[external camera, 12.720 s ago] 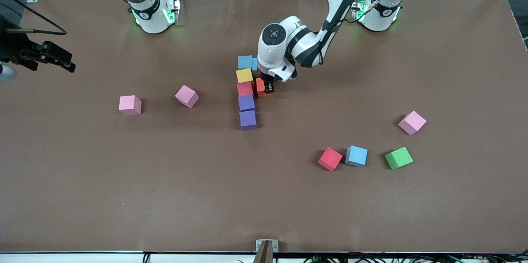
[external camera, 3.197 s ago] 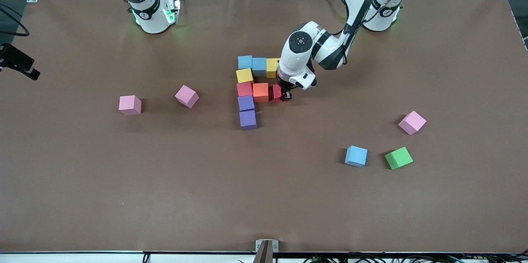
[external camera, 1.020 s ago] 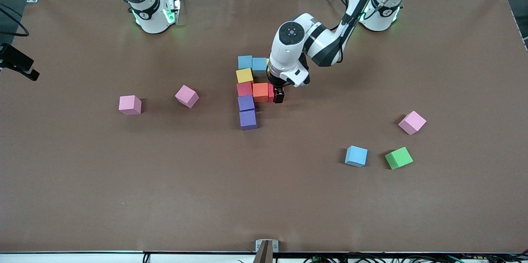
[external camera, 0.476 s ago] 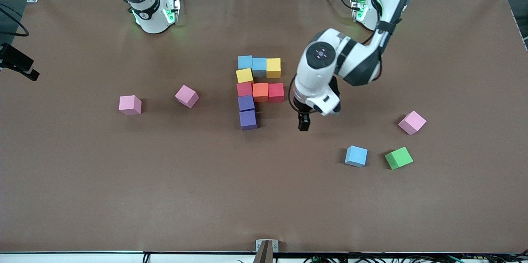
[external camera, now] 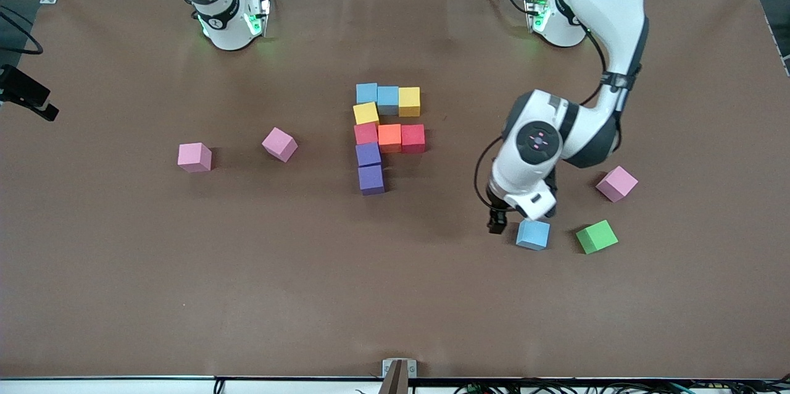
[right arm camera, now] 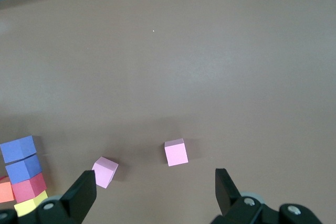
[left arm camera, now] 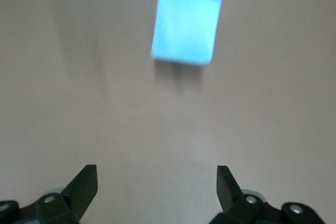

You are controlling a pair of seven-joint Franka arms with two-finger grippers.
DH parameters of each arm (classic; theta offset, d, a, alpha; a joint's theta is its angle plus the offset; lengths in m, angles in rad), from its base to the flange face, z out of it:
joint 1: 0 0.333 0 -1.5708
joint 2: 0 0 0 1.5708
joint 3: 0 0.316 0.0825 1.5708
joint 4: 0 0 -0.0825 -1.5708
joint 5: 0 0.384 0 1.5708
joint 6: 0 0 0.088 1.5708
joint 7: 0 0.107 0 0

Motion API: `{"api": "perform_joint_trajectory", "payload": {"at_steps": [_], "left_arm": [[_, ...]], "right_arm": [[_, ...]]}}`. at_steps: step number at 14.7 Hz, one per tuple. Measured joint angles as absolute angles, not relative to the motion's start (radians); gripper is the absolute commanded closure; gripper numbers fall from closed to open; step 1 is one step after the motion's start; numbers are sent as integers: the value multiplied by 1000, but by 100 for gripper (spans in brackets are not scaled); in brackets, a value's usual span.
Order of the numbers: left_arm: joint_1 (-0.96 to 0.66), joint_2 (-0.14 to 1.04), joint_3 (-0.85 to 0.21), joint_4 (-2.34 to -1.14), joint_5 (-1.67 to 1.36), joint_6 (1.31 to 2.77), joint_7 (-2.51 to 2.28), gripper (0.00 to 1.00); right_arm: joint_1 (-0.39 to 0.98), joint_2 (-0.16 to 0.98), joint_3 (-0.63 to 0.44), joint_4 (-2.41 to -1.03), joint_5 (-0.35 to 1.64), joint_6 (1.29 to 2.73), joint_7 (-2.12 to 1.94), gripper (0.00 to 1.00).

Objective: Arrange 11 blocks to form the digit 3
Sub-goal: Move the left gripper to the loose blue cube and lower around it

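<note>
Nine blocks form a partial figure mid-table: light blue (external camera: 366,92), light blue (external camera: 387,99) and yellow (external camera: 409,101) in a bar; yellow (external camera: 366,113); red (external camera: 365,133), orange (external camera: 389,138) and red (external camera: 413,138) in a bar; two purple (external camera: 368,154) (external camera: 371,178). A loose light blue cube (external camera: 533,234) and a green cube (external camera: 596,236) lie toward the left arm's end. My left gripper (external camera: 497,222) is open and empty, low over the table beside the loose light blue cube (left arm camera: 186,24). My right gripper (right arm camera: 155,192) is open and empty, waiting high over the right arm's end.
Three pink cubes lie apart: two (external camera: 194,157) (external camera: 279,144) toward the right arm's end, also in the right wrist view (right arm camera: 176,152) (right arm camera: 105,172), and one (external camera: 616,183) close to the left arm's wrist. The purple cubes (right arm camera: 18,148) show at that view's edge.
My left gripper let go of the red cube beside the orange one, then swung away toward the loose light blue cube. The right arm has moved only a little.
</note>
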State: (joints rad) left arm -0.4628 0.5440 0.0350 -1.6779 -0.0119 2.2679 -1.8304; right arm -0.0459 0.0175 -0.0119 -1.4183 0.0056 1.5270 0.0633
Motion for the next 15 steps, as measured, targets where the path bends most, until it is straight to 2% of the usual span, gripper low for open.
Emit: {"api": "perform_joint_trajectory", "payload": {"at_steps": [5, 15], "left_arm": [[-329, 556, 34, -1673, -12, 2266, -1634, 0], [-332, 618, 27, -1638, -12, 2267, -1636, 0]], "right_arm": [[-46, 17, -12, -1418, 6, 1527, 63, 0], [-46, 17, -12, -1418, 6, 1527, 63, 0]]}}
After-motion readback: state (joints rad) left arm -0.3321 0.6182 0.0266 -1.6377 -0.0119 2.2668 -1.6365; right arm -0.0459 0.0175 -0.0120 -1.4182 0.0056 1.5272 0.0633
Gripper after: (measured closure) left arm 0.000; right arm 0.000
